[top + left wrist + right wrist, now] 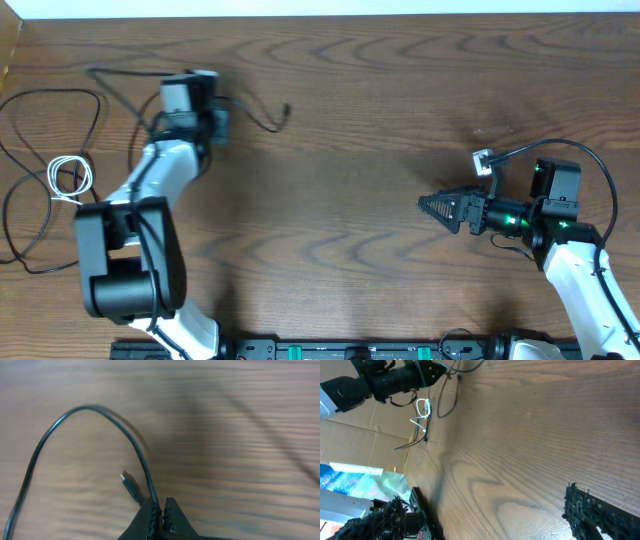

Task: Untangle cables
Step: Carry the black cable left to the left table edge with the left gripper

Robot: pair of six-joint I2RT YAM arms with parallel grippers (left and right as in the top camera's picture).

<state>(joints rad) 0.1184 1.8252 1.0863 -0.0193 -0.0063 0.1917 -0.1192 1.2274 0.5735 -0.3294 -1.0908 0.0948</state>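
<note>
The long black cable point(40, 215) lies in wide loops at the table's left, and one strand runs past my left arm to a plug end point(287, 110). The short white cable point(68, 178) is coiled among those loops. My left gripper point(217, 120) is left of the table's centre. In the left wrist view it point(162, 506) is shut on the black cable point(75, 411), which arches out of the jaws, and a small plug point(129, 485) lies beside them. My right gripper point(432, 205) hovers mid-right, open and empty point(480, 505). The right wrist view shows both cables far off: white point(423, 410), black point(445, 402).
A thick black robot wire with a small white connector point(483, 160) loops above the right arm. A black rail point(350, 351) runs along the table's front edge. Cardboard point(365, 440) borders the left side, with blue and green packaging point(355, 485) beyond it.
</note>
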